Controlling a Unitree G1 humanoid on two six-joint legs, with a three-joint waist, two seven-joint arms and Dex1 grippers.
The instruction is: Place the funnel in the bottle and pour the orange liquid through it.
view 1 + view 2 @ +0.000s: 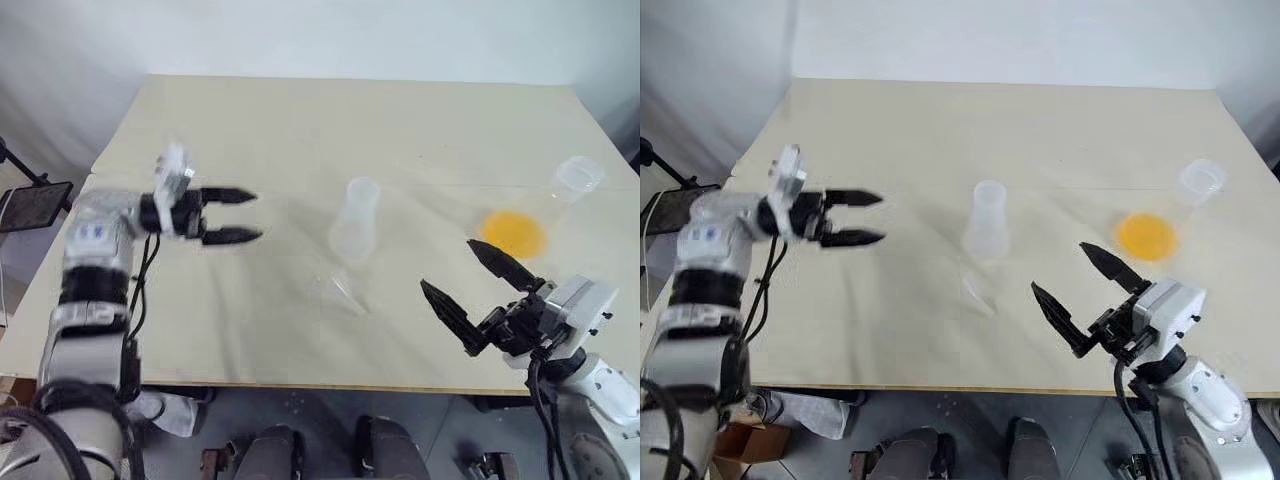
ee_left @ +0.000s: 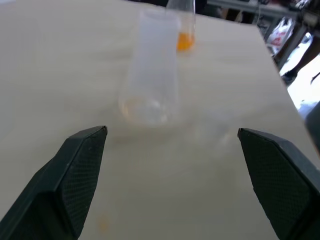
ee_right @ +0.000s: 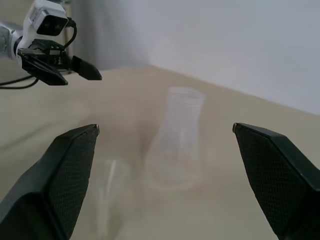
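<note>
Your left gripper (image 1: 232, 216): two black fingers spread wide, pointing across the table toward the centre, nothing between them. It hangs over the left part of the table, well apart from the glassware.

Your right gripper (image 1: 470, 285): fingers also spread wide and empty, held near the front edge on the right. Their inner pads (image 3: 70, 175) carry a fine cross-hatched grip texture.

Item one, the bottle (image 1: 357, 220): frosted, milky-white conical flask with a narrow neck and small round mouth, standing upright near the table's middle. It sits between your two grippers, touched by neither. In the left wrist view it stands straight ahead of the open fingers; in the right wrist view likewise.

Item two, the funnel (image 1: 346, 290): tiny, clear plastic, cone-shaped, faint against the surface. It lies on its side just in front of the bottle, nearer to you, apart from both grippers.

Item three, the orange liquid (image 1: 514, 234): bright, translucent yellow-orange, pooled in the broad base of a second, clear flask (image 1: 572, 183), wide-mouthed, standing toward the right edge, beyond your right gripper.

Item four, the table (image 1: 300, 130): flat, matte, pale cream covering with slight creases.
</note>
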